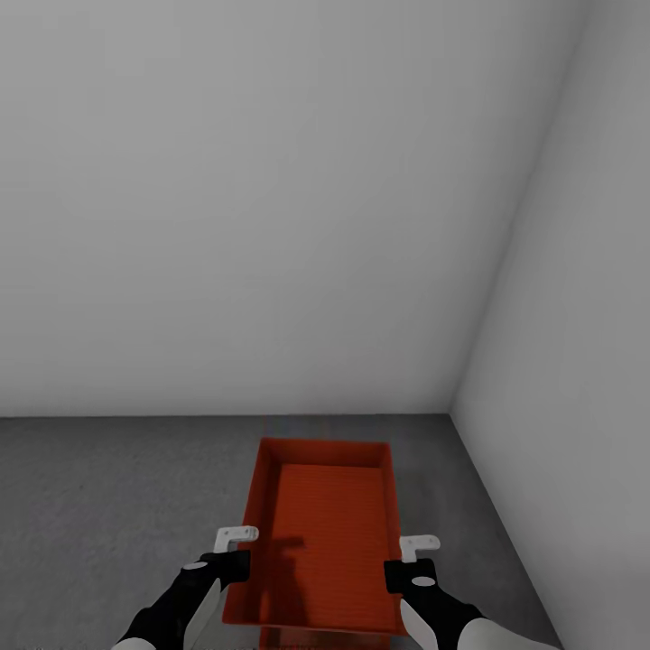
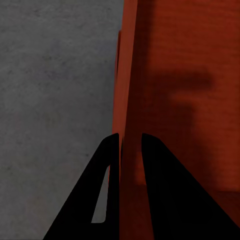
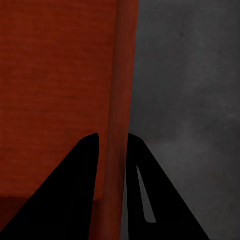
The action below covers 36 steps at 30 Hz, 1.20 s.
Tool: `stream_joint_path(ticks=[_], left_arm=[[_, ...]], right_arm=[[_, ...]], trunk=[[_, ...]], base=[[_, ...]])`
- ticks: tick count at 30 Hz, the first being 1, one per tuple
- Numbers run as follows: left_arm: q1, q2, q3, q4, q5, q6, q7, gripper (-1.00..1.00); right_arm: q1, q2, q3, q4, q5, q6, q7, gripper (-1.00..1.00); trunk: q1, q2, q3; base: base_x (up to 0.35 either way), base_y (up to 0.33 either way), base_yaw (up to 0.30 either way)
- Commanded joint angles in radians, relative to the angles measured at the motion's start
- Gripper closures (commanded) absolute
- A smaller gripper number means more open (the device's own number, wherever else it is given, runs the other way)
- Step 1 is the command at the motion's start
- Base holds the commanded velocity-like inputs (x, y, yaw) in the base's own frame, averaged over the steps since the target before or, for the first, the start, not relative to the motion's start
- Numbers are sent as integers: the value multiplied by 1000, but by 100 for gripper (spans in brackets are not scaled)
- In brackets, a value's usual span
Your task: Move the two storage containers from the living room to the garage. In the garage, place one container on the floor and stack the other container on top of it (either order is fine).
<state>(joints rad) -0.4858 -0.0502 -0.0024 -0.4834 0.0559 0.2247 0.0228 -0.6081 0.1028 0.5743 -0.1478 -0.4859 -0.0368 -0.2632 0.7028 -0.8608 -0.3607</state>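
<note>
The open orange-red rectangular bin point(image 1: 320, 533) hangs over a second orange-red container on the dark grey speckled concrete floor point(image 1: 108, 506) near the white wall corner, left gripper point(image 1: 236, 552) and right gripper point(image 1: 408, 560) fingers clamped on its 2 side walls. Lower evenly, level. No writing visible.

Black forearms with white patches; small white brackets; each tool point(image 2: 130, 150) has black wedge fingers.

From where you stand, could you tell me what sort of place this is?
Probably a garage or similar bare utility room: rough dark grey concrete floor and plain grey-white walls meeting in a corner, unfurnished apart from the two orange-red containers.
</note>
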Motion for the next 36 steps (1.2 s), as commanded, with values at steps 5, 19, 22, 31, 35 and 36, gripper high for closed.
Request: stream_joint_path(ticks=[5, 19, 22, 31, 35, 36], left_arm=[[0, 1, 0, -3, -5, 7, 9, 100], [0, 1, 0, -3, -5, 7, 9, 100], [0, 1, 0, -3, -5, 7, 9, 100], [0, 1, 0, -3, -5, 6, 9, 100], [0, 1, -1, -3, -5, 6, 9, 100], [0, 1, -1, -3, -5, 5, 9, 100]], right_arm=[[-1, -32, 7, 2, -8, -6, -21, 100], [-1, -32, 7, 2, -8, -6, -22, 100], [-1, -32, 7, 2, -8, -6, -22, 100], [-1, -32, 7, 2, -8, -6, -22, 100], [-1, -32, 7, 2, -8, -6, -22, 100], [-1, -32, 7, 2, -8, -7, -22, 100]], trunk=[[19, -36, -25], [73, -134, -91], [85, -155, -105], [119, -218, -148], [134, -246, -167], [138, -253, -171]], base=[[0, 0, 0], [0, 0, 0], [0, 0, 0], [0, 0, 0], [0, 0, 0], [0, 0, 0]])
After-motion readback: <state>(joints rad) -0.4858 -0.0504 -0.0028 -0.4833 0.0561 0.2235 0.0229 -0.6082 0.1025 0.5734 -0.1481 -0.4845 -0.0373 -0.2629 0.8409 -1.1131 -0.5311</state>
